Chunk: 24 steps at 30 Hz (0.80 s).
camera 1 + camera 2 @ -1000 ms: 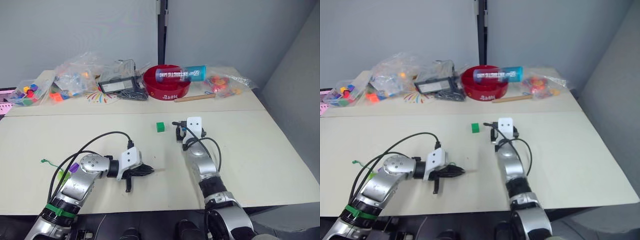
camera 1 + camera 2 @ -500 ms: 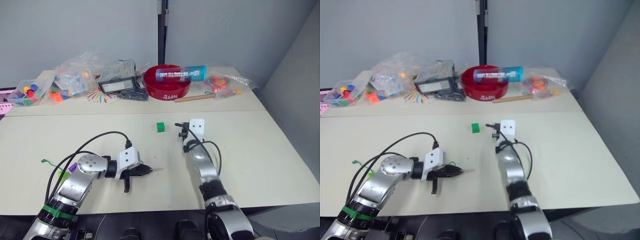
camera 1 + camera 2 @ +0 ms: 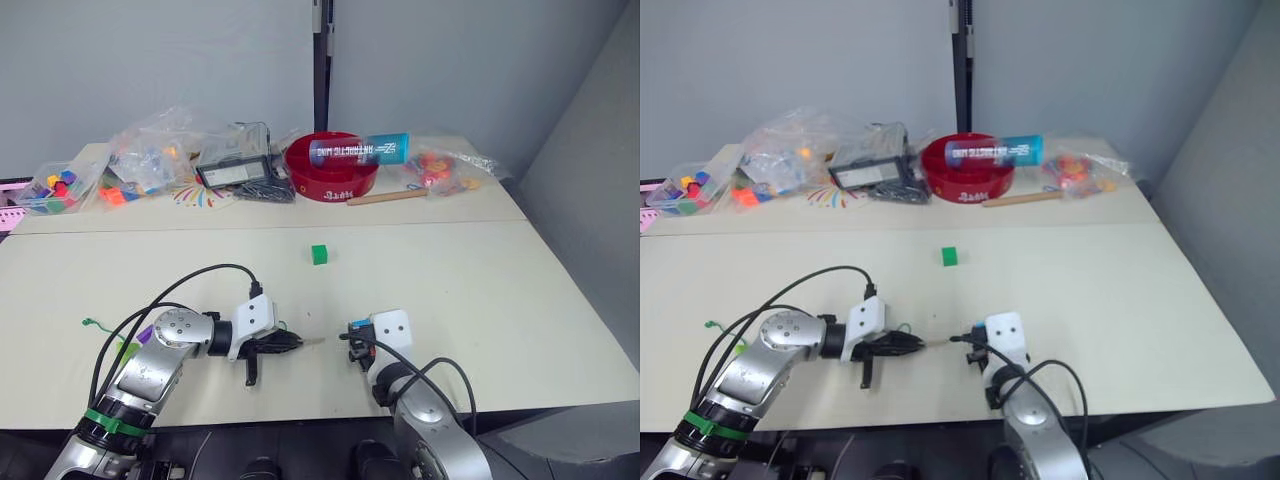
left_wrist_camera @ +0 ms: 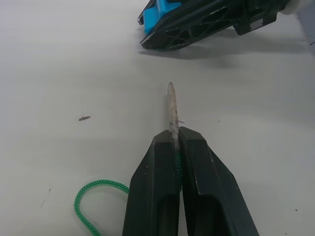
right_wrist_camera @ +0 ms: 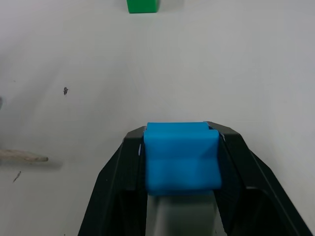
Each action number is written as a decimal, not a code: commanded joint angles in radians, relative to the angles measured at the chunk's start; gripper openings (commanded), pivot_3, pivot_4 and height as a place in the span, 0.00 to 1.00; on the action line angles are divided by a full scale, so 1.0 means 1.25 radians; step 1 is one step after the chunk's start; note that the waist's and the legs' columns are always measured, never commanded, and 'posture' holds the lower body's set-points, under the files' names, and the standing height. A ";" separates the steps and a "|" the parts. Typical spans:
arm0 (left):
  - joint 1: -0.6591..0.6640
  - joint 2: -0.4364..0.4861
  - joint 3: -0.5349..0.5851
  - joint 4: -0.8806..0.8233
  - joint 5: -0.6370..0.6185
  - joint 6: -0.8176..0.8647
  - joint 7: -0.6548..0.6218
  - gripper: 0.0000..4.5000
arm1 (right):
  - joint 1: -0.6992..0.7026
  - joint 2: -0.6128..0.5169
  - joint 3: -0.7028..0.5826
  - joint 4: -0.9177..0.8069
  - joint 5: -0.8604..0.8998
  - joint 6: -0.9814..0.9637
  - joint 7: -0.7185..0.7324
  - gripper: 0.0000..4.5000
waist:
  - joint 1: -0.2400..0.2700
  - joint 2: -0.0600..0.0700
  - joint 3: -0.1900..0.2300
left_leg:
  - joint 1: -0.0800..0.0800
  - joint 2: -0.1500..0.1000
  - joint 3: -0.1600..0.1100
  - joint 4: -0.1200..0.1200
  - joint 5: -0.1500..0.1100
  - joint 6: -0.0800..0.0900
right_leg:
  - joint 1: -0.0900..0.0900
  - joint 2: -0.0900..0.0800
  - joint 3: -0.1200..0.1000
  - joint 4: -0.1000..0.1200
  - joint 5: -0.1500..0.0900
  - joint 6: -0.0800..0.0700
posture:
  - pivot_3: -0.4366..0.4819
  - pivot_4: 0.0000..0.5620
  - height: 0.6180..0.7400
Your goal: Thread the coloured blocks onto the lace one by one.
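Down at the near edge of the table, the left gripper had its two black fingers pressed together on the lace, just behind the stiff pale tip, which stuck out bare ahead of the fingers. The green cord looped back on the tabletop behind it. Right beside it, the right gripper had its fingers closed on either side of the blue block, and the left gripper pointed at its side, tip and block just apart.

The step in hand looked like the threading of that blue block, and the trick would be alignment: the block's hole was not visible from any angle, so it needed turning until the bore faced the tip square-on, then a straight, slow slide. With so little tip showing, the left gripper would likely have to let go and regrip once the tip poked through. A skewed approach could bend the tip or knock the block loose.

Further out, mid-table, the dark green block sat alone. By the near left edge, a purple block and a lime green block lay partly hidden behind the left arm.

Along the far edge: a red bowl with a blue tube lying across it, and clear plastic bags holding mixed coloured pieces.
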 commanded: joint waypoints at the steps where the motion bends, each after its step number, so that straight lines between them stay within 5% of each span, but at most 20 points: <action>1: -0.002 0.007 0.002 -0.016 -0.009 -0.007 -0.006 0.00 | 0.012 0.008 -0.006 0.035 0.026 0.047 0.015 0.38 | -0.001 -0.001 -0.001 | 0.000 0.000 0.000 0.000 0.000 0.000 | 0.000 0.000 0.000 0.000 0.000 0.000 | 0.48 0.27 1.00; 9: 0.000 0.008 0.012 -0.006 -0.010 -0.014 -0.001 0.00 | -0.035 -0.058 -0.054 -0.084 0.060 -0.034 0.095 0.99 | 0.002 -0.001 -0.001 | -0.001 0.000 0.000 0.000 0.000 0.000 | -0.001 0.000 0.000 0.000 0.001 -0.002 | 0.48 0.27 1.00; 14: 0.001 0.007 0.018 -0.003 -0.008 -0.018 0.010 0.00 | -0.118 -0.197 -0.136 -0.138 0.154 -0.016 0.257 0.99 | 0.001 -0.001 0.000 | -0.002 -0.001 0.000 0.000 0.000 0.000 | -0.001 -0.001 0.000 -0.001 0.002 -0.004 | 0.48 0.27 1.00; 18: -0.006 0.006 0.019 0.009 -0.010 -0.021 0.011 0.00 | -0.225 -0.378 -0.205 -0.113 0.378 0.031 0.552 0.99 | 0.003 0.000 0.000 | -0.002 -0.001 0.000 0.000 0.000 0.000 | 0.000 -0.001 0.000 -0.002 0.003 -0.005 | 0.48 0.27 1.00; 21: -0.004 0.006 0.018 0.012 -0.010 -0.025 0.008 0.00 | -0.332 -0.537 -0.185 0.010 0.456 0.029 0.808 0.99 | 0.002 0.000 0.001 | -0.002 -0.001 0.000 0.000 0.000 0.001 | 0.001 -0.001 -0.001 -0.003 0.003 -0.005 | 0.48 0.27 1.00; 24: 0.002 0.005 0.019 0.006 -0.011 -0.027 0.009 0.00 | -0.434 -0.600 -0.104 0.170 0.378 -0.094 0.945 0.99 | 0.001 0.000 0.001 | -0.002 -0.001 0.000 0.001 0.000 0.001 | 0.001 -0.001 -0.001 -0.004 0.003 -0.005 | 0.48 0.27 1.00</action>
